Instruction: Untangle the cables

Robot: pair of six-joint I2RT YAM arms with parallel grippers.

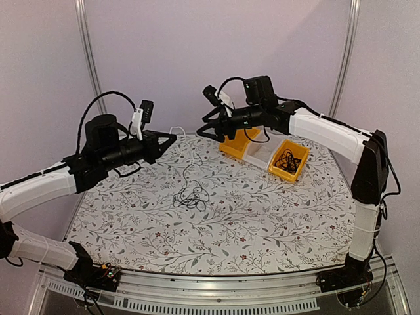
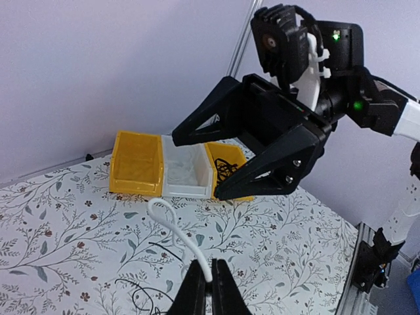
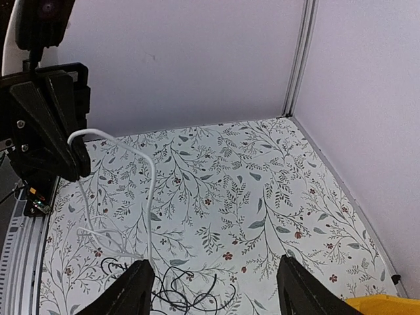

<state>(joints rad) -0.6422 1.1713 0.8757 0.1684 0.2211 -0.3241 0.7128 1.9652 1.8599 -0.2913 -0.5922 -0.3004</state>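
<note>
A loose clump of thin black cables [image 1: 191, 197] lies on the flowered table [image 1: 275, 223]. A white cable [image 2: 169, 220] rises from it in a loop, and my left gripper [image 2: 211, 279] is shut on that white cable above the cloth. In the top view the left gripper [image 1: 169, 138] and right gripper [image 1: 205, 130] face each other, a short gap apart, over the far side of the table. My right gripper [image 3: 216, 289] stands wide open with nothing between its fingers. The white cable [image 3: 149, 190] hangs just beside its left finger [image 3: 131, 292], above the black clump [image 3: 177, 292].
Three small bins stand in a row at the back right: a yellow bin [image 1: 237, 143], a white bin [image 1: 259, 155] and a yellow bin [image 1: 289, 161] holding a black cable clump. Purple walls close the back and sides.
</note>
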